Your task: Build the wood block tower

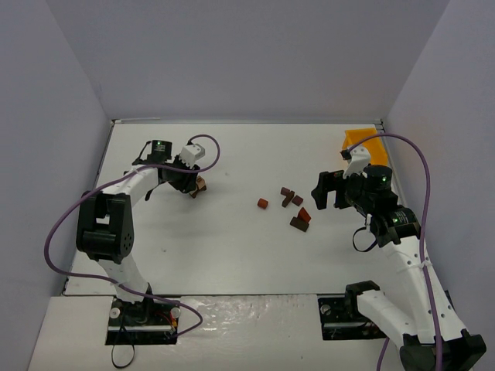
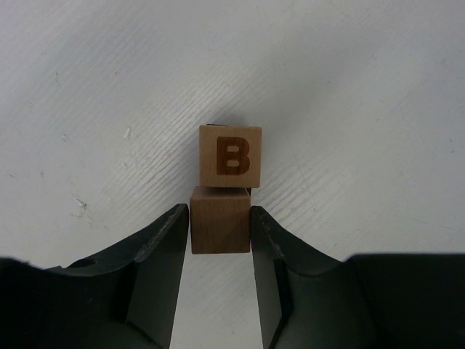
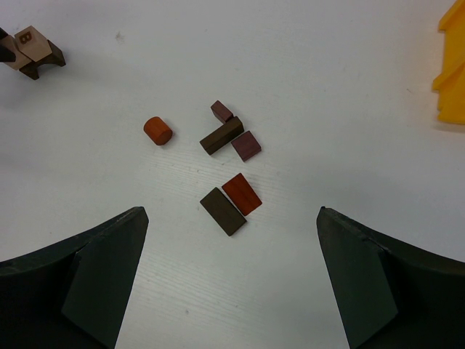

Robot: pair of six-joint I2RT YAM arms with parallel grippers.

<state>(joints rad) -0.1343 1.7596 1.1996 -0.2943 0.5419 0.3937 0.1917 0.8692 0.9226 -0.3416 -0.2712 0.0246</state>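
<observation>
We see the left gripper (image 2: 219,217) at the tower (image 1: 200,184), on the left half of the table (image 1: 232,255). Its fingers (image 2: 163,247) closely flank a plain cube (image 2: 220,230); whether they press it or stand a hair off, we cannot tell. A pale cube marked B (image 2: 230,155) touches the plain cube's far edge, and from the left wrist we cannot say if it sits above or behind. In the right wrist view the tower is small and cut by the frame's corner; a dark arched piece (image 3: 40,67) shows under the B cube. The right gripper (image 3: 231,212) hangs with jaws wide apart, holding nothing, facing six loose wood blocks (image 3: 221,136) near the table's middle: an orange cylinder (image 3: 157,131), dark brown bars, reddish pieces. The yellow bin (image 3: 452,73) is cut off at the right edge
</observation>
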